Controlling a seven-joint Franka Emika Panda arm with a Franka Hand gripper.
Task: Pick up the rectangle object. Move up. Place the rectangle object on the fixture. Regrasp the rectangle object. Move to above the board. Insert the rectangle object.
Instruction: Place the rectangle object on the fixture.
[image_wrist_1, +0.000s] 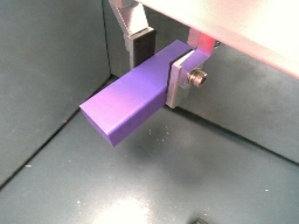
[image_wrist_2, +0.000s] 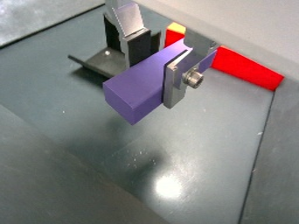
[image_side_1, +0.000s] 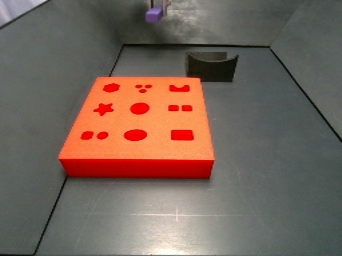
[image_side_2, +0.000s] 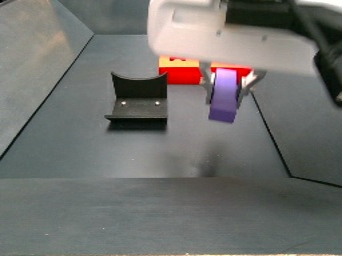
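My gripper (image_wrist_1: 162, 68) is shut on the purple rectangle object (image_wrist_1: 128, 101), which sticks out sideways from between the silver fingers, clear of the floor. In both wrist views the block is clamped near one end (image_wrist_2: 140, 87). The dark fixture (image_wrist_2: 105, 59) stands on the floor behind the gripper (image_wrist_2: 158, 66). In a side view the block (image_side_2: 226, 95) hangs in the air to the right of the fixture (image_side_2: 138, 100). The red board (image_side_1: 134, 150) lies flat at the left side of the floor, with the gripper (image_side_1: 156, 8) and block (image_side_1: 156, 14) far behind it.
Grey walls enclose the dark floor on all sides. The fixture (image_side_1: 211, 64) stands near the back wall, behind the board. A small yellow and red corner (image_wrist_2: 174, 33) shows past the gripper, beside the board's edge (image_wrist_2: 246, 68).
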